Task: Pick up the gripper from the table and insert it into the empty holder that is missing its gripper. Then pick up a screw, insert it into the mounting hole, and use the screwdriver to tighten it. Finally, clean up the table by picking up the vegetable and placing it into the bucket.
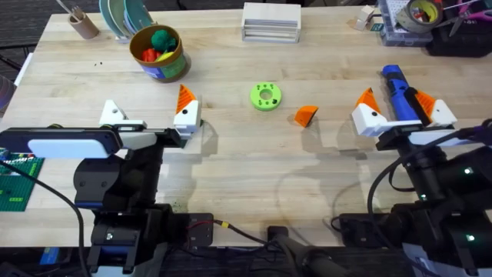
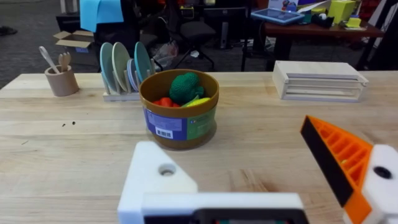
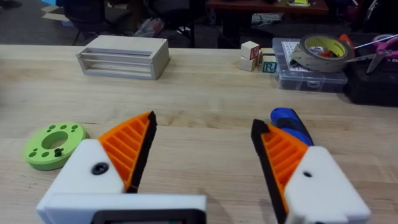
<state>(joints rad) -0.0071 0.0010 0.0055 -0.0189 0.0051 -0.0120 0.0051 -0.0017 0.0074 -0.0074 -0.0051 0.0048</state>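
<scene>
- Right arm's white two-finger gripper (image 1: pixel 396 115) is the nearer one to the loose part; its orange-padded fingers (image 3: pixel 127 146) stand wide apart with nothing clamped, though the bright blue pen-shaped screwdriver (image 1: pixel 397 91) lies on the table between and just ahead of them, long axis pointing away from the base;
- left arm's white gripper (image 1: pixel 150 117) is also spread and holding nothing; one finger carries an orange ribbed tip, the other is the bare white angular holder (image 2: pixel 158 174) with its mounting hole showing;
- small orange wedge-shaped plastic gripper tip (image 1: pixel 306 115) lies on the wooden table (image 1: pixel 254 173) between the two arms, to the left of my right fingers and near the green perforated disc (image 1: pixel 266 96); I judge the right arm should sidestep left to reach it.
</scene>
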